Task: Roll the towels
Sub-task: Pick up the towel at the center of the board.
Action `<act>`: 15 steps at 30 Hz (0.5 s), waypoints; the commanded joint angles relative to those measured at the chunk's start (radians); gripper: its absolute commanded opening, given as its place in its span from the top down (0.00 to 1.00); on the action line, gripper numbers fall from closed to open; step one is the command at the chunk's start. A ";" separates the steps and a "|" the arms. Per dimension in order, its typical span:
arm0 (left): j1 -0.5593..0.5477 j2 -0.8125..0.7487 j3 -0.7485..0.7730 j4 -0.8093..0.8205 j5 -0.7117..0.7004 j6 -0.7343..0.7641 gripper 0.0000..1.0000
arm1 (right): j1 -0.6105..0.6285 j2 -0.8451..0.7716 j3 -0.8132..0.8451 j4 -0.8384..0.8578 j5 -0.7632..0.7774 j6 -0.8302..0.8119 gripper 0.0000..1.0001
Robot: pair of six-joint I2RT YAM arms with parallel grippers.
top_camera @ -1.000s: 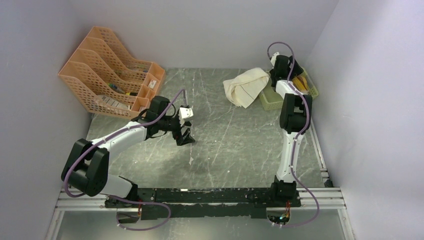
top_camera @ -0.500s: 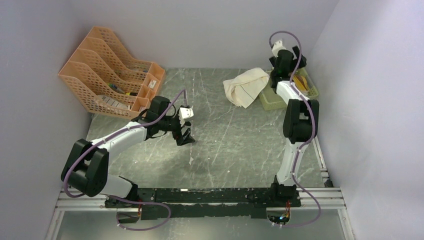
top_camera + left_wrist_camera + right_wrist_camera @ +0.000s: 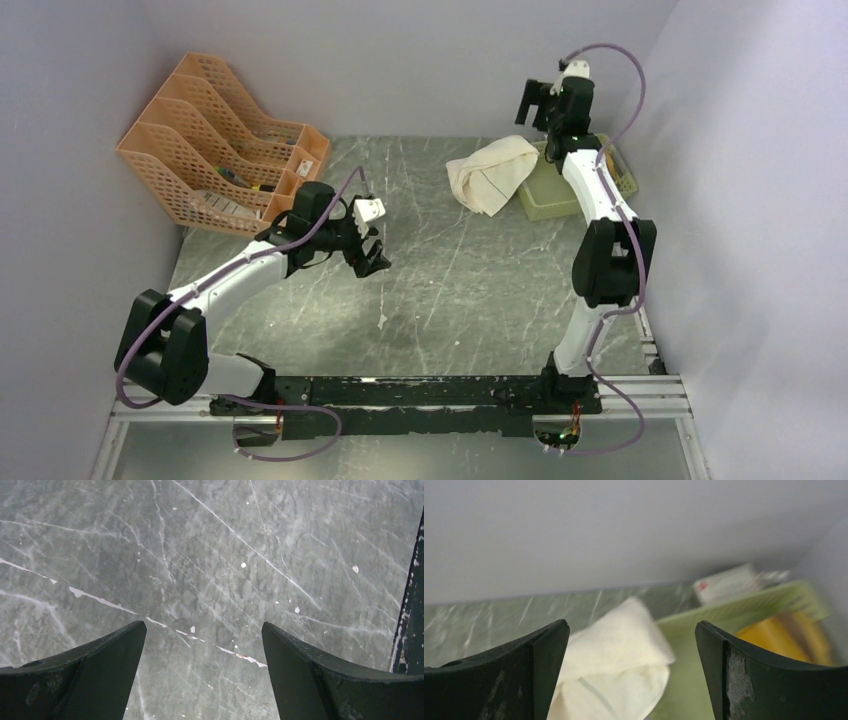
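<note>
The cream-white towel (image 3: 491, 172) lies bunched at the back of the table, one end draped over the green basket's (image 3: 548, 203) rim. It also shows in the right wrist view (image 3: 611, 665), between my open fingers. The mustard-yellow towel (image 3: 786, 637) lies in the green basket (image 3: 724, 617); in the top view my right arm hides most of it. My right gripper (image 3: 537, 100) is raised high above the basket, open and empty. My left gripper (image 3: 374, 262) is open and empty over bare table at centre left; its wrist view shows only marble between the fingers.
An orange file rack (image 3: 215, 150) with papers and small items stands at the back left. Walls close in the left, back and right sides. A white box (image 3: 724, 582) lies behind the basket. A black rail (image 3: 440, 392) runs along the near edge.
My right arm has lifted well up from the basket, the gripper rising toward the back wall, still open. My left gripper shifted slightly back and left, still open.
</note>
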 commanded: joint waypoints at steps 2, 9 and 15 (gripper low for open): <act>-0.008 -0.036 0.032 0.007 -0.045 -0.076 0.01 | -0.032 0.087 -0.062 -0.150 -0.274 0.300 0.00; -0.008 -0.045 0.035 -0.003 -0.077 -0.066 0.01 | -0.083 0.089 -0.141 -0.086 -0.273 0.363 0.00; -0.007 -0.036 0.043 -0.024 -0.097 -0.055 0.01 | -0.153 0.111 -0.209 -0.010 -0.325 0.447 0.00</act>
